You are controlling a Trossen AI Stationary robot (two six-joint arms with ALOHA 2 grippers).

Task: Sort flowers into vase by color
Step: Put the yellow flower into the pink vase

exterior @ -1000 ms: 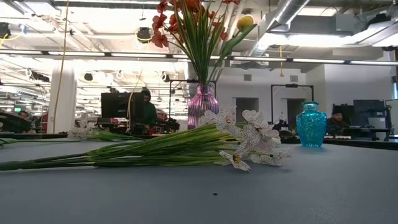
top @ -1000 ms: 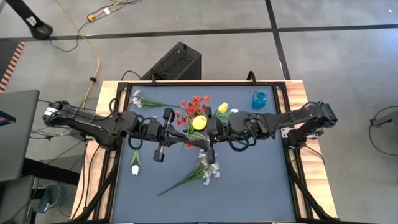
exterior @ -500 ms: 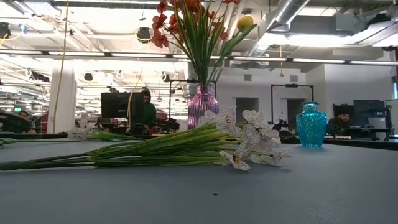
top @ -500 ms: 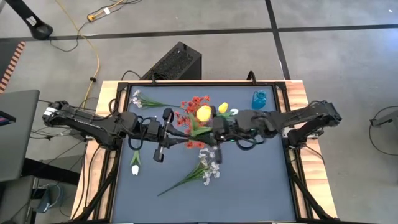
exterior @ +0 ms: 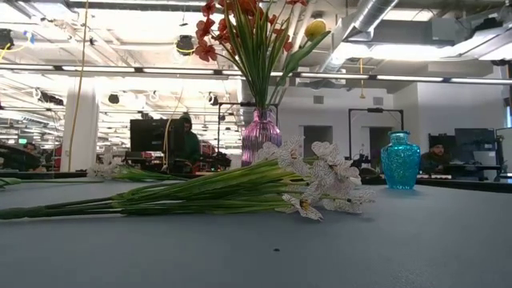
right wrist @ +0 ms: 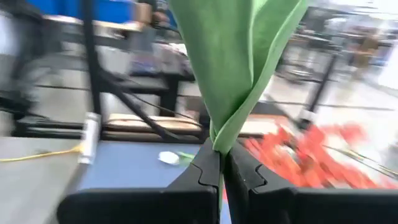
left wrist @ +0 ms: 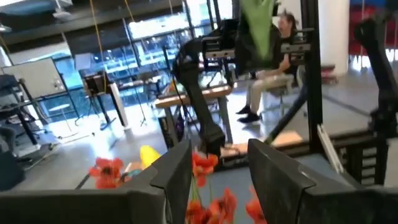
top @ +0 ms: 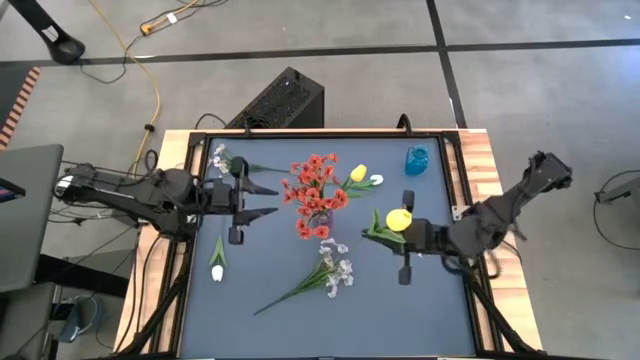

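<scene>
Over table right | right tool [top: 404, 231] clamps yellow tulip [top: 398, 219] (wrist: only leaf) | left tool [top: 265, 198] apart

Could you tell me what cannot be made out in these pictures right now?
- Low view: neither arm shows; the red flowers are cut off by the top edge.
- Right wrist view: the yellow tulip blossom is beyond the top edge; only its leaf shows in the right gripper.
- Left wrist view: the pink vase lies below the left gripper.
</scene>
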